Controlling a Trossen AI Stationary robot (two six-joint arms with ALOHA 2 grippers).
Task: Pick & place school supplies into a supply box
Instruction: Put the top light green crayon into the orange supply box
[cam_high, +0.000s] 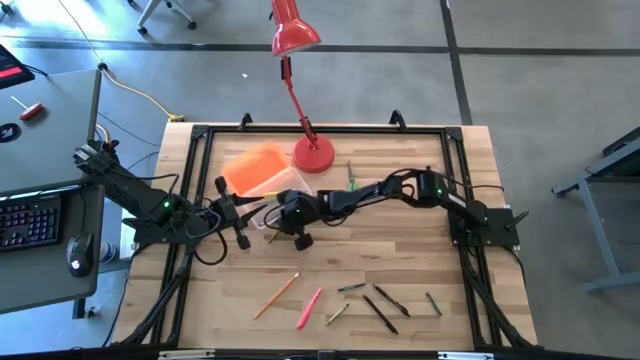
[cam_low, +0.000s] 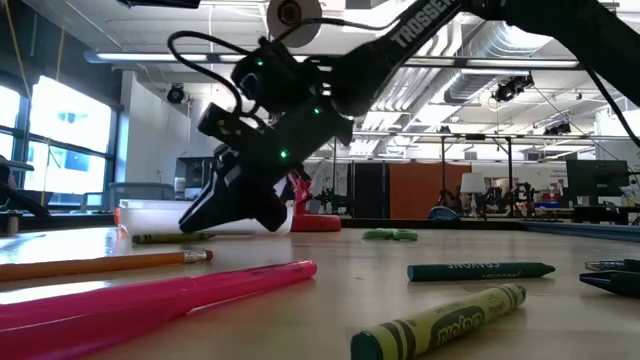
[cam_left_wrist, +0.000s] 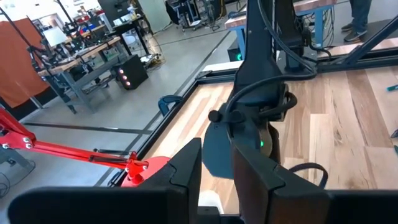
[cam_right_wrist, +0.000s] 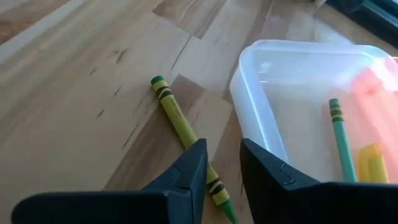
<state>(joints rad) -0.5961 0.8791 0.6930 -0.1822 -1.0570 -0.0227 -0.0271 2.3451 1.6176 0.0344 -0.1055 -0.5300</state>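
Nearest the front table edge lie the loose school supplies. In the low view a pink marker (cam_low: 150, 300) lies closest, with an orange pencil (cam_low: 100, 263) just behind it. A yellow-green crayon (cam_low: 440, 318) and a dark green crayon (cam_low: 480, 271) lie to the right of the marker. The high view shows the same group spread along the front strip of the wooden table (cam_high: 420, 260): orange pencil (cam_high: 277, 294), pink marker (cam_high: 309, 308), and several dark pens (cam_high: 385, 308) to the right of them.

At mid-table the right gripper (cam_high: 272, 222) is lowered just beside the near edge of the supply box (cam_high: 275, 187). In the right wrist view its fingers (cam_right_wrist: 186, 171) stand a narrow gap apart and hold nothing. A yellow-green crayon (cam_right_wrist: 185, 140) lies on the wood directly beneath that gap, just outside the box wall (cam_right_wrist: 249, 106).

The clear supply box has no lid on it. Inside it lie 1 green crayon (cam_right_wrist: 341, 137), 1 yellow item and 1 pink item. The orange lid (cam_high: 254, 165) lies on the table against the far-left side of the box.

The left gripper (cam_high: 240, 222) waits at mid-left, near the right gripper. Its fingers (cam_left_wrist: 186, 168) are slightly parted and empty.

At the far edge the red desk lamp (cam_high: 312, 152) stands beside the box. A small green item (cam_high: 351, 180) lies to the right of its base.
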